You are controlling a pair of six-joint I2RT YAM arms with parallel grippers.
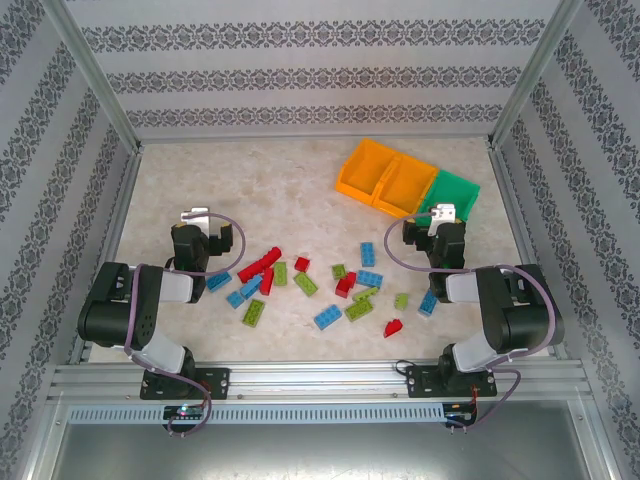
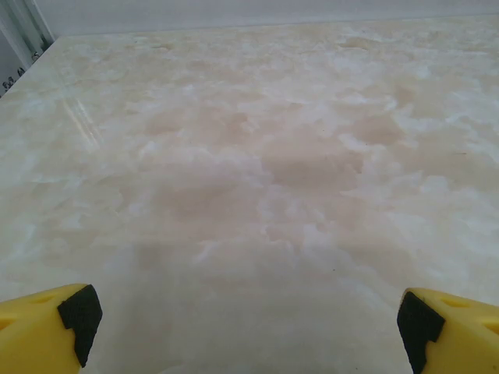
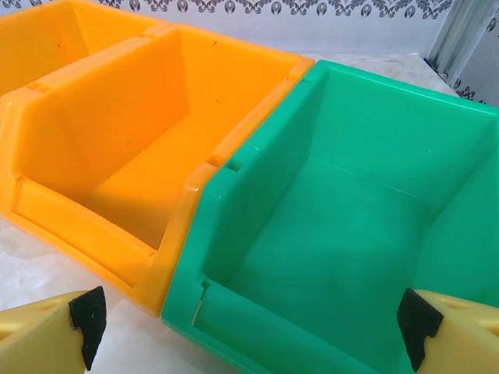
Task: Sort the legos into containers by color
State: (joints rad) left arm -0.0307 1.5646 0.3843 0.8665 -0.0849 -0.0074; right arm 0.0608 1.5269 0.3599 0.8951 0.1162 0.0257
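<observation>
Top view: your legos [image 1: 306, 284] lie scattered on the table [image 1: 250, 180] between the arms, near 6 o'clock. The containers [image 1: 405, 185] sit in a row at 2 o'clock, with the green bin [image 1: 455, 193] just beyond the right gripper [image 1: 440, 213]. The left gripper [image 1: 195, 215] is at 9 o'clock.

Left wrist: your yellow fingers [image 2: 47, 331] stand wide apart over marble tabletop, gripping nothing.

Right wrist: the fingers are also spread and empty. The green bin is at 3 o'clock, touching an orange bin [image 3: 132, 148] at 10 o'clock.
</observation>
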